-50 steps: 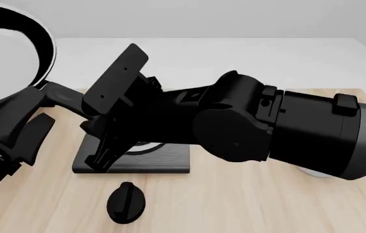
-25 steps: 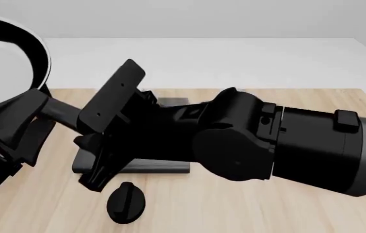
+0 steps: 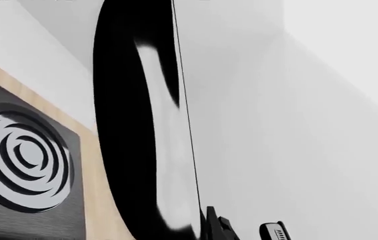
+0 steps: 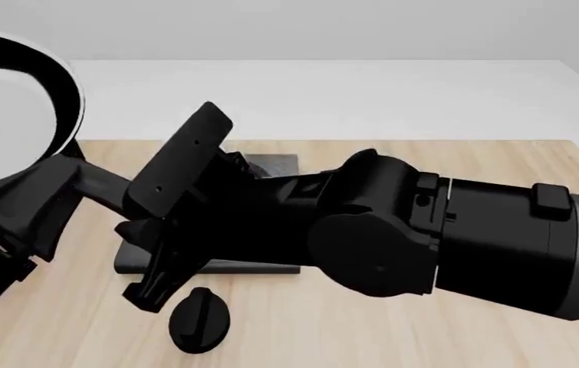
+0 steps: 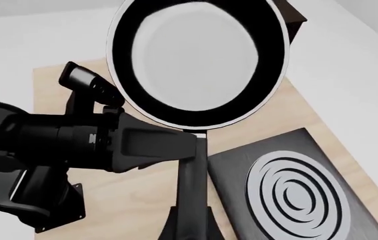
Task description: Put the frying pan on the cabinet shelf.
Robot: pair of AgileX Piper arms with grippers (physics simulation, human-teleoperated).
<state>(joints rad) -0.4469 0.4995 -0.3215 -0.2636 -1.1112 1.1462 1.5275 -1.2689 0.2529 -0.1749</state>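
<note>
The frying pan [image 5: 199, 57], black with a pale glossy inside, is held up in the air; in the front view it shows at the far left [image 4: 59, 92]. My left gripper [image 5: 185, 145] is shut on the handle right below the pan's rim. The handle [image 5: 192, 180] runs on into my right gripper [image 5: 190, 225], whose fingers sit tight against both its sides. In the left wrist view the pan [image 3: 135, 125] is seen edge-on. Of the cabinet shelf only a dark brown corner [image 5: 294, 17] shows behind the pan.
The square black stove plate [image 5: 296, 195] with grey rings lies on the wooden table [image 4: 422, 337] below the handle. A black knob [image 4: 199, 318] sits near the front edge. My bulky right arm [image 4: 432, 238] blocks most of the front view.
The right arm has sunk lower and its gripper has dropped toward the table, slowing at the end. The pan and left gripper have also sunk somewhat.
</note>
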